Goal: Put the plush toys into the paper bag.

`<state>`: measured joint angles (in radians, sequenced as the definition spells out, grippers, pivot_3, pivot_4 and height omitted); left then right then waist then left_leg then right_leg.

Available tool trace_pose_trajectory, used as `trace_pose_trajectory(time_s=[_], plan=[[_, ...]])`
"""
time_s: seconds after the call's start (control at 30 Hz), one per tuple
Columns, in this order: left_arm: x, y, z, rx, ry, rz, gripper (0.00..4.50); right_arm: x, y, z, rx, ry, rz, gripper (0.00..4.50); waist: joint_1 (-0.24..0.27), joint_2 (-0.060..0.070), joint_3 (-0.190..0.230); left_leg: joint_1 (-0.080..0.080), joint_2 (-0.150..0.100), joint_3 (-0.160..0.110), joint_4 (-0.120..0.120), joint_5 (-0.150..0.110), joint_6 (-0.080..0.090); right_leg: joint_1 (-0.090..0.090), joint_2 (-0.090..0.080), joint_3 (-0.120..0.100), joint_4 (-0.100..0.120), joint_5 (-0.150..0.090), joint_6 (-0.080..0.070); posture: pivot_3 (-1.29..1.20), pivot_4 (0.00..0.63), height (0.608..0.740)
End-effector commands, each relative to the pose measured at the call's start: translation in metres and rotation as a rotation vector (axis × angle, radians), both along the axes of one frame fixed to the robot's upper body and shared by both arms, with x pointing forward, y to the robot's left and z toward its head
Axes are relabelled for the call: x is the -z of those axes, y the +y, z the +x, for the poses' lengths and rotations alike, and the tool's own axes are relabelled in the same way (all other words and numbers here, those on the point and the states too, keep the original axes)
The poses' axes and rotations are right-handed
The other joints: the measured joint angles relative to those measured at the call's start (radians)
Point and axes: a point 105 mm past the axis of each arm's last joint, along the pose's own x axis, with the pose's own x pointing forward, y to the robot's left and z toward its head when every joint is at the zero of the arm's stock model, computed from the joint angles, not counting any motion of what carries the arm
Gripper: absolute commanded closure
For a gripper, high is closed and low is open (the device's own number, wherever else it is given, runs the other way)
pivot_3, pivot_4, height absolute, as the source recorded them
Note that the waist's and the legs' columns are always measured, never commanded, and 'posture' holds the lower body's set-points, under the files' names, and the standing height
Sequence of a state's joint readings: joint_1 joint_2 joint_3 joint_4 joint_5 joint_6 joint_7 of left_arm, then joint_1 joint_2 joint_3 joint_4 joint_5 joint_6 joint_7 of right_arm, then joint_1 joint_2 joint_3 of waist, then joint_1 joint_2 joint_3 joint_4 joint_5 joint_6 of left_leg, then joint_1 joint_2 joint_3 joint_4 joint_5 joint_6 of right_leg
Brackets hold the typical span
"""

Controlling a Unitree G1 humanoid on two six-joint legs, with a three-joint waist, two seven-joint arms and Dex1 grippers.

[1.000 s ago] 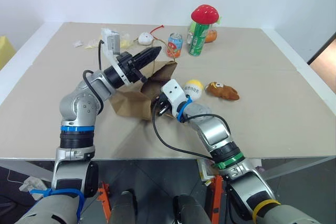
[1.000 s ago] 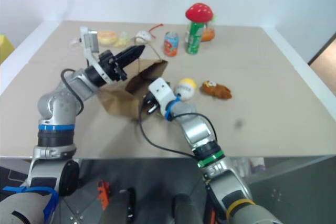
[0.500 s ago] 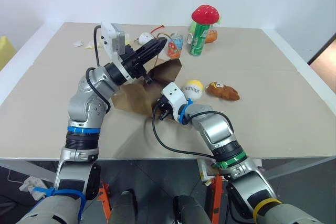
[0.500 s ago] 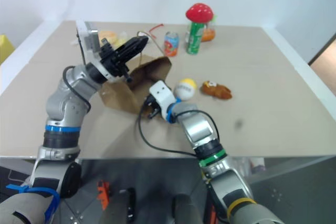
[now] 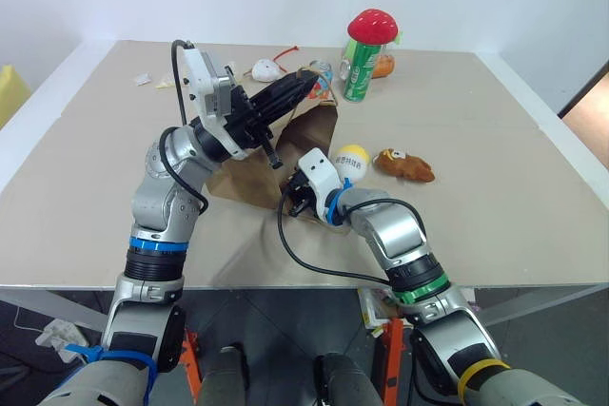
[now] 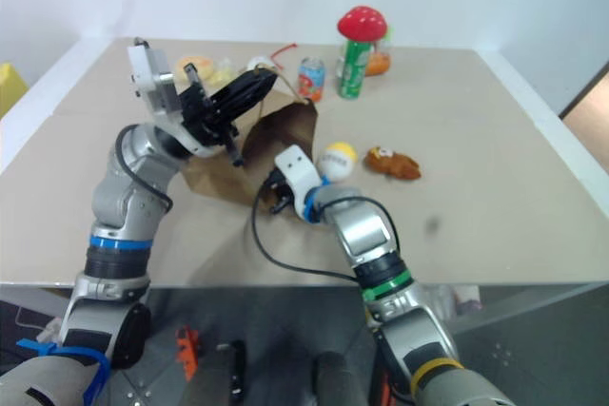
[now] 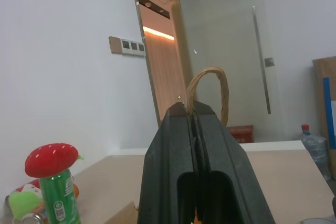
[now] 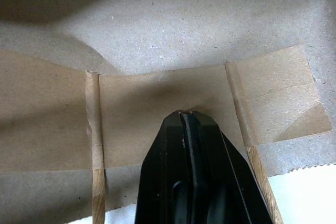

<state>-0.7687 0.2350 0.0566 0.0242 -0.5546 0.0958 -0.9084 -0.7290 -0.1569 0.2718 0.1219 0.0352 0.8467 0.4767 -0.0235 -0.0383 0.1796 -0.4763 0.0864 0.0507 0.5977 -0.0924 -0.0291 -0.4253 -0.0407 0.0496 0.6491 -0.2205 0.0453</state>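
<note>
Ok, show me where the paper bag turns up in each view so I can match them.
Left eye view: paper bag at centre, between the two arms.
Right eye view: at centre-left.
Left wrist view: its handle loop rises from the shut left claw.
Right wrist view: brown paper behind the shut right claw.
Shared landmark: the green can with the red mushroom on top.

Desk (image 6: pixel 495 168) fills mid-frame. Bag (image 6: pixel 276 135) left of centre, mouth edge raised. Left tool (image 6: pixel 255 86), fingers together, at the bag's upper edge; grip itself not resolvable. Right tool (image 6: pixel 274 199) low at the bag's near edge, fingers hidden. White-and-yellow toy (image 6: pixel 334 160) just right of the bag; brown toy (image 6: pixel 390 163) beside it, further right. Upper centre: red mushroom (image 6: pixel 361 22) atop a green can (image 6: pixel 350 68), a smaller can (image 6: pixel 310 79) to its left.
</note>
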Motion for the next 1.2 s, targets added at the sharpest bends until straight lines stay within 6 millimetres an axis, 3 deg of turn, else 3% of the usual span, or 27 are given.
trace_pose_trajectory(time_s=[0.03,0.13,0.4,0.5,0.57,0.67,0.8,0.97,1.17,1.2], plan=[[-0.015,0.003,-0.007,0.004,-0.067,-0.04,4.5,0.009,-0.008,-0.001,0.022,0.029,-0.024,4.42,0.0,0.0,0.0,0.0,0.0,0.0,0.0,0.0,0.0,0.0,0.0,0.0,0.0,0.0,0.0,0.0,0.15,0.74],[-0.01,0.003,-0.006,-0.002,-0.068,-0.024,4.5,0.004,-0.005,-0.002,0.003,0.024,-0.002,4.42,0.0,0.0,0.0,0.0,0.0,0.0,0.0,0.0,0.0,0.0,0.0,0.0,0.0,0.0,0.0,0.0,0.15,0.74],[0.02,0.019,0.007,-0.032,0.007,0.046,4.5,-0.062,-0.006,-0.016,-0.118,-0.041,0.305,4.42,0.0,0.0,0.0,0.0,0.001,0.0,-0.001,0.0,0.0,-0.001,0.0,0.0,0.0,-0.001,0.001,0.0,0.15,0.74],[0.033,0.023,0.005,-0.008,0.032,0.079,4.5,-0.092,-0.011,-0.037,-0.226,-0.084,0.427,4.42,0.0,0.0,0.0,0.0,0.0,0.0,-0.001,0.0,0.0,-0.001,0.0,0.0,0.0,-0.001,0.001,0.0,0.15,0.74],[0.038,0.025,0.003,0.007,0.041,0.093,4.5,-0.101,-0.017,-0.05,-0.277,-0.101,0.455,4.42,0.0,0.0,0.0,-0.001,0.001,0.0,-0.002,0.0,0.0,-0.002,0.0,0.0,0.0,-0.002,0.0,0.0,0.15,0.74],[0.04,0.027,0.0,0.022,0.044,0.105,4.5,-0.099,-0.033,-0.054,-0.257,-0.119,0.417,4.42,0.001,0.0,0.0,-0.001,0.0,0.0,-0.003,0.0,0.0,-0.001,0.0,0.0,0.0,-0.003,-0.001,0.0,0.15,0.74],[0.04,0.029,-0.004,0.042,0.049,0.119,4.5,-0.11,-0.084,-0.037,-0.087,-0.191,0.379,4.42,0.001,0.001,0.0,-0.001,0.0,0.001,-0.003,-0.001,-0.001,-0.002,-0.001,0.0,0.0,-0.005,0.0,0.0,0.15,0.74],[0.039,0.027,-0.008,0.072,0.054,0.131,4.5,-0.119,-0.138,-0.012,0.119,-0.265,0.276,2.86,0.001,0.001,0.0,0.0,0.0,0.001,-0.003,-0.001,-0.001,-0.002,-0.001,0.0,0.0,-0.004,0.0,0.0,0.15,0.74],[0.035,0.023,-0.015,0.107,0.045,0.14,4.5,-0.115,-0.167,0.003,0.217,-0.288,0.191,0.07,0.001,0.001,0.0,0.0,0.0,0.001,-0.003,0.0,0.0,-0.002,-0.001,0.0,0.0,-0.006,0.001,0.0,0.15,0.74],[0.035,0.022,-0.016,0.113,0.043,0.141,4.5,-0.114,-0.172,0.007,0.24,-0.284,0.187,0.07,0.001,0.001,0.0,0.0,0.0,0.001,-0.003,0.0,0.0,-0.002,0.0,0.0,0.0,-0.006,0.002,0.0,0.15,0.74]])
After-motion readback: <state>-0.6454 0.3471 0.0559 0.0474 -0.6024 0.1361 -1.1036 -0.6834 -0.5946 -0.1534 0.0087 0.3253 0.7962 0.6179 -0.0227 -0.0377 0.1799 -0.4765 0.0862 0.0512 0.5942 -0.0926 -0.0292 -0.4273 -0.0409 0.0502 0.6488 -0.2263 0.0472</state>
